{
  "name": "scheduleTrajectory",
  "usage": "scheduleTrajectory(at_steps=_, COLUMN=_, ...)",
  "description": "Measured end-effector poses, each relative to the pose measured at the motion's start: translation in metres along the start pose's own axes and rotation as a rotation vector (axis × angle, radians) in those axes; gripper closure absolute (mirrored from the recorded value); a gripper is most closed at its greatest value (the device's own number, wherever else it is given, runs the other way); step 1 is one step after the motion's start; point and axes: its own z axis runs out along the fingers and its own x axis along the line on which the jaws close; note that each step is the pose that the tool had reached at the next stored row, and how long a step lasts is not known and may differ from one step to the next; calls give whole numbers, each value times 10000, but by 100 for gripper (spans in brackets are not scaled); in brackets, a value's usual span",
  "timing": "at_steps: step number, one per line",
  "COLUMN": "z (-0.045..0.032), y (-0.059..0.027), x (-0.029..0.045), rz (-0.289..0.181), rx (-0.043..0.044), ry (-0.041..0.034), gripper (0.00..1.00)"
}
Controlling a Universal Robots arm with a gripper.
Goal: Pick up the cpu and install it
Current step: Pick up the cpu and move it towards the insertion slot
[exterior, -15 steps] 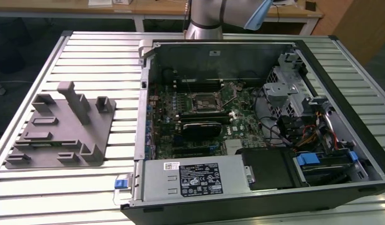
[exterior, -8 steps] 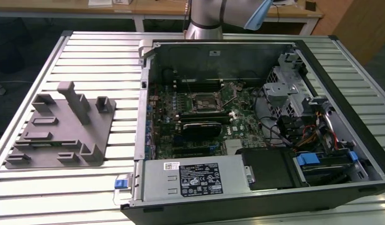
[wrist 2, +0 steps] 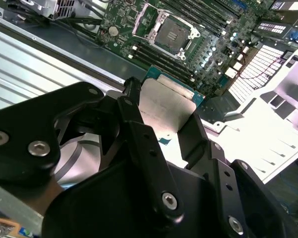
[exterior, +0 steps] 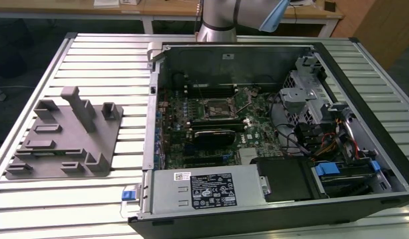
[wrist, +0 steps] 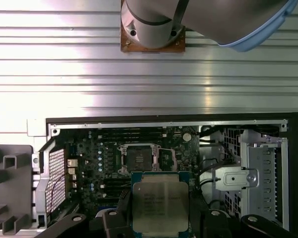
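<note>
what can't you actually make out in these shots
cpu underside: both wrist views, turned away from the cameras.
cpu's gripped edges: second wrist view, covered by the fingers.
socket pins: exterior view, too small.

The cpu (wrist: 160,206), silvery with a green rim, is sitting clamped in the tool (wrist 2: 162,109), apparently level, above the motherboard (wrist: 89,173).

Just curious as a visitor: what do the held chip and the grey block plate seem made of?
The cpu: metal lid with a silvery sheen, on a green circuit-board rim. The fixture plate: probably matte grey plastic, dull and unreflective.
</note>
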Motion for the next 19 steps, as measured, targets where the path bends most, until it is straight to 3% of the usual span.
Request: scheduleTrajectory(at_steps=19, z=64, y=-5, x=35, rz=0, rx=0, ry=1, gripper=45)
